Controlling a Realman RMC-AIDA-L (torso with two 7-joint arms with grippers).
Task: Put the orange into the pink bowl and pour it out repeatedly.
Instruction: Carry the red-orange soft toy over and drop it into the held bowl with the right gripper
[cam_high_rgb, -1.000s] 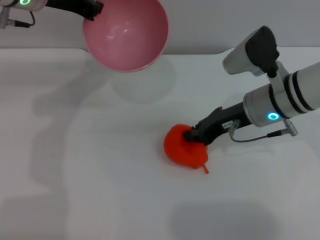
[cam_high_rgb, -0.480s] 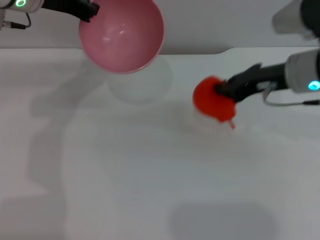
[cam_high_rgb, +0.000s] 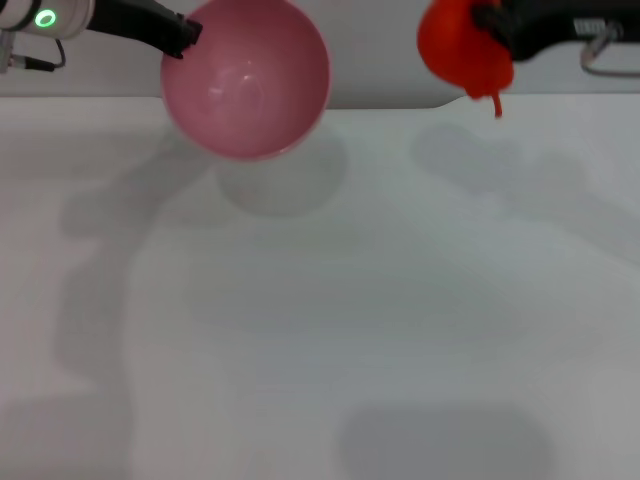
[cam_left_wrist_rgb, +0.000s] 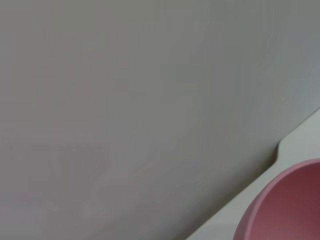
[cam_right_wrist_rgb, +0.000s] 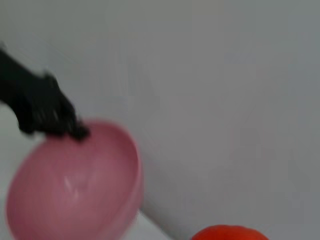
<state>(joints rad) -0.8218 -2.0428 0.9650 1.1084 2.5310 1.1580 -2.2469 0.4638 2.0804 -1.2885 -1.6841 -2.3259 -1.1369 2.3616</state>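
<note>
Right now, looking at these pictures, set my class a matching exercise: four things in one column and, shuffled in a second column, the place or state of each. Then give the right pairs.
Column one:
1. orange
2. pink bowl
3. left end effector
4. table

Column two:
A. clamped on a rim, at the upper left of the head view
B. white, bare surface marked only by shadows
C. held in the air, tilted, nothing inside
D. held up in the air by the right end effector, at the upper right

Right pairs: 1-D, 2-C, 3-A, 4-B
</note>
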